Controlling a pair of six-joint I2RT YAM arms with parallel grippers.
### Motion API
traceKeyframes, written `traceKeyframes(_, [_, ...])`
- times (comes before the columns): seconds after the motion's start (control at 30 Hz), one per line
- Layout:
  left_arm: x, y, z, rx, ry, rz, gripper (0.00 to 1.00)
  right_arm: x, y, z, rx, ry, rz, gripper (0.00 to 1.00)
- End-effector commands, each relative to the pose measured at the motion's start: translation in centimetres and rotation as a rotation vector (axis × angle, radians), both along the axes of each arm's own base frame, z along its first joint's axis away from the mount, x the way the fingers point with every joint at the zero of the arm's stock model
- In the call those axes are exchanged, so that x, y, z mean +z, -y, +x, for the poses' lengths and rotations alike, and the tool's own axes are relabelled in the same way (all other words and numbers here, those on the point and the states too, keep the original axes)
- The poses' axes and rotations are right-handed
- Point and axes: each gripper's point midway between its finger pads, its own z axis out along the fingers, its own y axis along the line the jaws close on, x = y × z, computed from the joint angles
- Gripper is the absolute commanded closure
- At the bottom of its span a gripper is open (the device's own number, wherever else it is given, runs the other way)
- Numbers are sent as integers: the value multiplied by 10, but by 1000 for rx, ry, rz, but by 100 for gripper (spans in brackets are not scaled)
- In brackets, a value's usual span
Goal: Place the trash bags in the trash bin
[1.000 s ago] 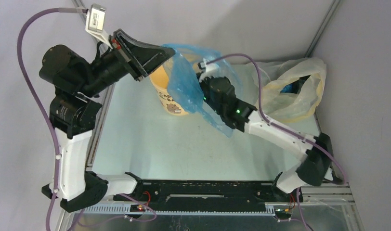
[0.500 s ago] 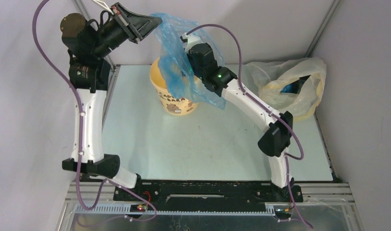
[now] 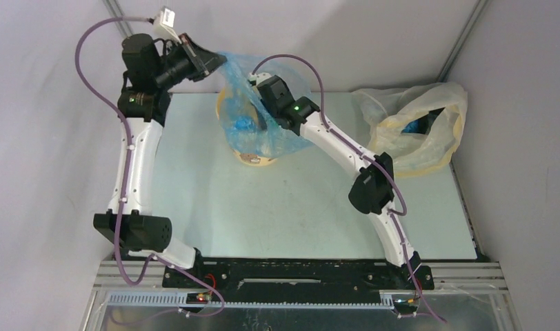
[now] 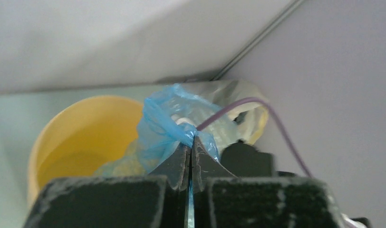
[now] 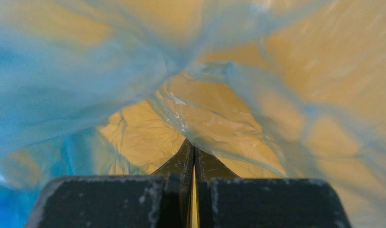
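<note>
The left gripper (image 3: pixel 212 63) is seen with its jaws pressed fully together on a gathered corner of the blue trash bag (image 3: pixel 263 131), held up just behind and to the left of the trash bin (image 3: pixel 253 160); in the left wrist view the pinch (image 4: pixel 191 142) is plain, the blue film (image 4: pixel 165 123) bunched at the fingertips with the yellow-orange bin (image 4: pixel 82 128) open below. The right gripper (image 5: pixel 193 149) is also closed, its tips buried in the bag (image 5: pixel 62 95) with yellow showing through the film on every side, which suggests it has been pushed down into the bin's mouth — whether any film is actually caught between its fingers cannot be told. Over the last second the bag has been brought down: it was held high and loose, with a long tail trailing outside the bin on the right, and is now draped over the rim with much of it sunk inside, while the right arm has been stretched forward and its wrist lowered into the opening. The bin's printed side, earlier well exposed, is now largely veiled by film. The insertion is therefore judged well under way but unfinished, since a skirt of film is left hanging over the near and right edges. The larger pale yellowish bag (image 3: pixel 418 127) lies well apart at the table's (image 3: pixel 263 207) far right — untouched by either arm.
</note>
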Motion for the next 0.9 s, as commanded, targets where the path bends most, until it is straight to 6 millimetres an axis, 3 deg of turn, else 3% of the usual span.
traceKeyframes(0.0, [-48,-25,18,133,-74,126,99,13,13,-22,25,-36,-70,100])
traceKeyframes(0.27, [-114,-25,34,129,-212,160,100,-3,29,-62,112,-165,-171,100])
traceKeyframes(0.57, [-154,-6,30,71,-282,194,100,8,46,-99,163,-238,-212,100])
traceKeyframes(0.7, [-173,-3,32,59,-315,201,100,16,52,-105,165,-233,-222,100])
traceKeyframes(0.87, [-195,-7,44,86,-346,231,100,19,40,-90,171,-181,-190,100])
